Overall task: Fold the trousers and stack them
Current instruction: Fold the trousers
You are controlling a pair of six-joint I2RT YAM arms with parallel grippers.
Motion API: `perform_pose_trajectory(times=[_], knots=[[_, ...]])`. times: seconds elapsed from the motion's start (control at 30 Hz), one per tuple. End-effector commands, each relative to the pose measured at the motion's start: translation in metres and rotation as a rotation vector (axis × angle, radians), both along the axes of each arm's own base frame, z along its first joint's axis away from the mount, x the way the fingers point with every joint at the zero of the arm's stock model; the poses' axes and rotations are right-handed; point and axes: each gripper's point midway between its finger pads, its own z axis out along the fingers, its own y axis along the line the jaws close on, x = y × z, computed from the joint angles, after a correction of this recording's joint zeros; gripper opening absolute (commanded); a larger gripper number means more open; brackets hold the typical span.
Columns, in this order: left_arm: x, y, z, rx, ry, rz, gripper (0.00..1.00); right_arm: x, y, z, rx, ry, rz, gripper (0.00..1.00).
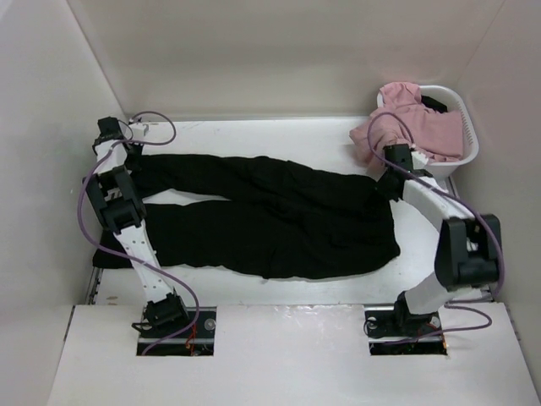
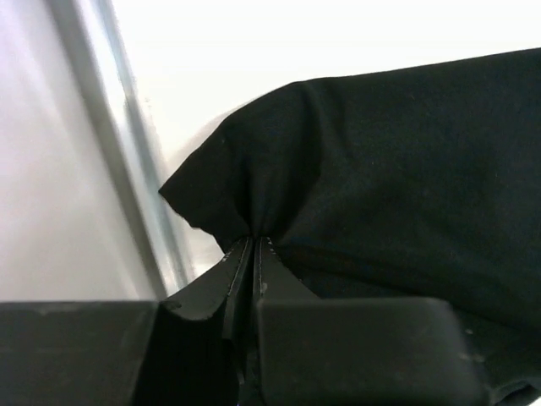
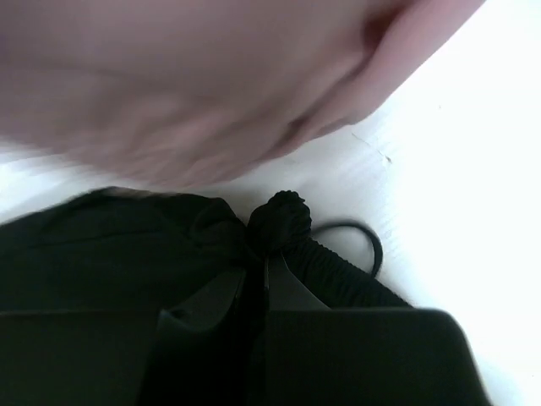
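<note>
Left gripper point(image 2: 254, 243) pinches a leg hem, right gripper point(image 3: 258, 256) the waistband. The trousers point(image 1: 270, 216) lie left-right, waist rightward.

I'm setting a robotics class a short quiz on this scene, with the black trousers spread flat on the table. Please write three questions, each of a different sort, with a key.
1. True or false: the left gripper and the right gripper are both shut on the black soft-fabric long trousers.
2. Where is the pink cloth garment? A) heaped in the white plastic basket, spilling over its rim; B) under the trousers; C) in the left gripper.
3. Fill the gap: the right gripper pinches the trousers at the ribbed ____ end, while the left gripper pinches a leg end.
Key: 1 true; 2 A; 3 waistband.
</note>
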Motion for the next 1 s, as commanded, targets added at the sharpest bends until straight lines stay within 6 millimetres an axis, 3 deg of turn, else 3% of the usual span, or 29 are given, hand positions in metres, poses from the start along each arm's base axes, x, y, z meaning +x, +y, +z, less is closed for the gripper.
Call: perform_pose_trajectory(times=[0.0, 0.1, 0.3, 0.37, 0.43, 0.57, 0.67, 0.73, 0.83, 0.87, 0.97], knots=[[0.019, 0.035, 0.096, 0.129, -0.251, 0.058, 0.0, 0.025, 0.003, 0.102, -0.032, -0.326, 0.067, 0.0], [0.019, 0.043, 0.152, 0.215, -0.366, 0.04, 0.0, 0.012, -0.003, 0.131, -0.027, -0.408, 0.062, 0.0], [-0.023, 0.024, 0.223, 0.339, -0.516, -0.025, 0.0, -0.034, -0.003, 0.141, -0.001, -0.514, 0.055, 0.0], [-0.046, 0.014, 0.229, 0.37, -0.517, -0.049, 0.0, -0.053, -0.009, 0.135, 0.017, -0.535, 0.017, 0.0], [-0.084, 0.007, 0.216, 0.406, -0.468, -0.082, 0.01, -0.072, -0.016, 0.117, 0.031, -0.524, -0.022, 0.01], [-0.174, 0.015, 0.175, 0.455, -0.367, -0.056, 0.02, -0.096, -0.021, 0.077, 0.057, -0.476, -0.054, 0.09], [-0.238, 0.013, 0.137, 0.45, -0.283, -0.009, 0.02, -0.107, -0.023, 0.07, 0.075, -0.495, -0.066, 0.26], [-0.274, 0.008, 0.107, 0.443, -0.217, -0.005, 0.02, -0.118, -0.026, 0.068, 0.083, -0.495, -0.085, 0.53], [-0.305, -0.005, 0.074, 0.438, -0.162, -0.026, 0.03, -0.136, -0.034, 0.075, 0.109, -0.476, -0.149, 0.91], [-0.31, -0.009, 0.068, 0.44, -0.153, -0.031, 0.03, -0.138, -0.033, 0.08, 0.12, -0.481, -0.154, 1.0], [-0.312, -0.014, 0.069, 0.44, -0.167, -0.018, 0.03, -0.132, -0.024, 0.095, 0.177, -0.503, -0.14, 1.0]])
